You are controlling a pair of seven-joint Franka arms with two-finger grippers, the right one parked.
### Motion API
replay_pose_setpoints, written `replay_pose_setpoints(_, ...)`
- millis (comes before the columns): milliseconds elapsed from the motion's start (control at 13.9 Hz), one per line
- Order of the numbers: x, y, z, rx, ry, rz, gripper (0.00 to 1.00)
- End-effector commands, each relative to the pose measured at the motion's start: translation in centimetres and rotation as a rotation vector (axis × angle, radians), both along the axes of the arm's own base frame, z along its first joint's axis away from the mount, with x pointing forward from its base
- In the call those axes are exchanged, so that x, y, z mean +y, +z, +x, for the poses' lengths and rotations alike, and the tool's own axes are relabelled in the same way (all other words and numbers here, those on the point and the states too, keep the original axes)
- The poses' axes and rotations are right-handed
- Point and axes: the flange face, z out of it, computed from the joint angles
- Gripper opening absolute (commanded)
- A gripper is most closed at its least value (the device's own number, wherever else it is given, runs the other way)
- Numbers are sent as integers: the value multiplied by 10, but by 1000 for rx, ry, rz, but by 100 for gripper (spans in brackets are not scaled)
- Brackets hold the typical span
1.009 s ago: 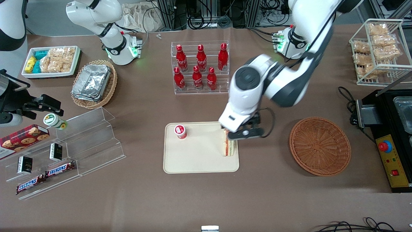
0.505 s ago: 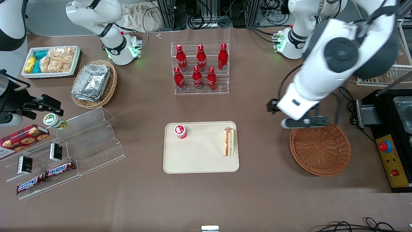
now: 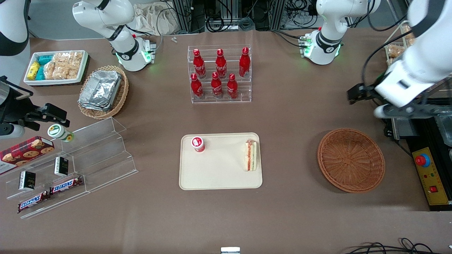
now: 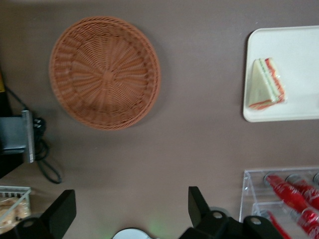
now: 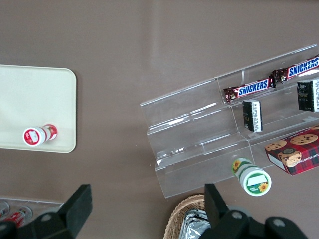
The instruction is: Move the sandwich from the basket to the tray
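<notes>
The sandwich (image 3: 251, 155) is a small triangular wedge of pale white bread lying on the tray (image 3: 219, 176), close to the rim at the working arm's end; its cut edge shows orange-red and light stripes of filling. In the left wrist view the sandwich (image 4: 266, 84) reads as a flat triangle, with the striped edge along one side. The tray is a smooth cream-beige plastic rectangle with rounded corners and a low rim. A small red-and-white cylindrical container (image 3: 198, 144) stands on it too, well apart from the sandwich, toward the parked arm's end.

The basket (image 3: 351, 159) rests on the brown table (image 3: 282, 218), apart from the tray toward the working arm's end. It is round, shallow and reddish-brown, its wicker woven in rings around a centre, and nothing lies in it.

Farther from the front camera than the tray, a clear acrylic stepped rack (image 3: 220, 74) holds six glossy red bottles (image 3: 216, 84).

The gripper (image 3: 406, 111) hangs above the table's edge at the working arm's end, farther from the front camera than the basket and over the bare table beside the black machine (image 3: 432, 158) there. The white forearm slopes down to it. In the left wrist view its dark fingers (image 4: 197, 205) stand wide apart with nothing between them.
</notes>
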Motion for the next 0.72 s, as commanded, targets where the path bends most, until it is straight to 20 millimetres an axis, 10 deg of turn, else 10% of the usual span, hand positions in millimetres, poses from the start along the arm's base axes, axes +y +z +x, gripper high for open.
replay_pose_setpoints(0, 18, 7, -25, -4, -33, -23, 100)
replay_pose_setpoints(649, 17, 13, -14, -1, -22, -8, 100)
